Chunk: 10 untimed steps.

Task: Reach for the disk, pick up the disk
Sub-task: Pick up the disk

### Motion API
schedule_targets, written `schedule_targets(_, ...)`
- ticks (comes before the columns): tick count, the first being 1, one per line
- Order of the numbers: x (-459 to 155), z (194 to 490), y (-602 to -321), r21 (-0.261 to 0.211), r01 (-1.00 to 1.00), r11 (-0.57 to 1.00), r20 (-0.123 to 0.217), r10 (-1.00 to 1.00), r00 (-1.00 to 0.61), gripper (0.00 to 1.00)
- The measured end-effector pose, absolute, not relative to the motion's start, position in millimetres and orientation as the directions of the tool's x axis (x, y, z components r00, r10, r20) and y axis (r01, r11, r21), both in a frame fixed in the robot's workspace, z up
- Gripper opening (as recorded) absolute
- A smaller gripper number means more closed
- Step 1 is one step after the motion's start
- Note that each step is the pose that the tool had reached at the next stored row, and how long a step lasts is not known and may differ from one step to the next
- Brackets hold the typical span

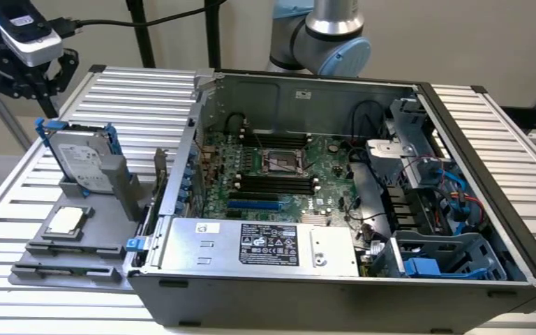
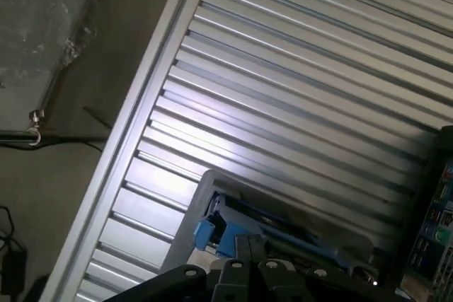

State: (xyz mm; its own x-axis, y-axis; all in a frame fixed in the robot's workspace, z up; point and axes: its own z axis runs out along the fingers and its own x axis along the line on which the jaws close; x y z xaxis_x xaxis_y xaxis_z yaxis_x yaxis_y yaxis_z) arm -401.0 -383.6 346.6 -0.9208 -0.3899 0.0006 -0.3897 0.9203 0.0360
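The disk (image 1: 80,159) stands upright on its edge in a grey holder (image 1: 119,183) at the exterior view's left, beside the open computer case. It is silver-grey with a white label, framed by a blue carrier. My gripper (image 1: 28,80) hangs well above and behind the disk, apart from it, with its dark fingers closed and nothing between them. In the wrist view the disk (image 2: 283,235) shows edge-on from above, its blue carrier clip (image 2: 205,231) toward the table's edge.
An open computer case (image 1: 343,174) with motherboard and grey power supply box (image 1: 259,244) takes the middle of the slatted aluminium table (image 1: 147,91). A small silver chip (image 1: 67,220) lies on a grey tray in front of the disk. The table's edge (image 2: 134,125) is close by.
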Motion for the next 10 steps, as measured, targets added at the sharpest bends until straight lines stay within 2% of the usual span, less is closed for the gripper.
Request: schedule_targets(10, -401.0, 347.8, -383.6, 0.036, -0.55, 0.834, 0.001, -0.55, -0.835, 0.11)
